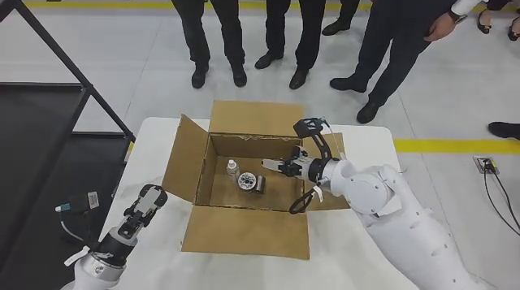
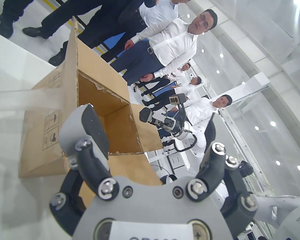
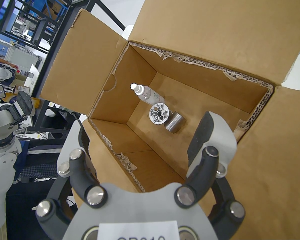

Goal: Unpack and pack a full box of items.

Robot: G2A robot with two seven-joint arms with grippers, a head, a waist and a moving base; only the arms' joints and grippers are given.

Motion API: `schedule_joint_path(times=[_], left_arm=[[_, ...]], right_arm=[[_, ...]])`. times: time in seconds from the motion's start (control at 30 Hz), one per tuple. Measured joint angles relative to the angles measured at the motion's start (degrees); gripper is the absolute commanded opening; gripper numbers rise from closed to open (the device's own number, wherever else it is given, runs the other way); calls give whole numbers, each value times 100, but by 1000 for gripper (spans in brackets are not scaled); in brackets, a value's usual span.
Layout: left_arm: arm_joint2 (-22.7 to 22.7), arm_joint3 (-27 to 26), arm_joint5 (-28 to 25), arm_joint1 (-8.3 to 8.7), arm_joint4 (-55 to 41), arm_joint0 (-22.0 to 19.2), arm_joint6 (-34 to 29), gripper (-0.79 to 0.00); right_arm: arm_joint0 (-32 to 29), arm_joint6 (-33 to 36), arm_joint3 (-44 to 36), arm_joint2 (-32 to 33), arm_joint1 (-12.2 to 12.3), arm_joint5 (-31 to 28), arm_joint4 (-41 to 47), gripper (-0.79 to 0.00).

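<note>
white table (image 1: pixel 166 259) carries the open box (image 1: pixel 244 230), mouth upward, right gripper (image 1: pixel 275 165) spread above it, left gripper (image 1: pixel 149 199) spread beside it.

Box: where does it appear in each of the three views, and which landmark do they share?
Top view: box at the centre, flaps open, right gripper above its opening.
Left wrist view: box seen from the side, right gripper beyond it.
Right wrist view: box directly below, opening towards the camera.
Shared landmark: the right gripper over the opening.
</note>
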Motion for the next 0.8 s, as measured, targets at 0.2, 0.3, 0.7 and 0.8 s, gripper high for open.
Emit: schedule_joint_path(times=[0.2,0.3,0.7,0.8], left_arm=[[0,0,0,0,0,0,0,0],[1,0,1,0,0,0,1,0],[-272,161,402,2,-770,86,133,0],[-433,187,377,6,-948,180,120,0]], right_arm=[[0,0,0,0,0,0,0,0],[0,-26,3,-31,-7,-13,-41,0],[1684,525,1402,-1666,-624,-225,-1235,0],[2130,624,2033,-2079,-893,-438,-1163,0]])
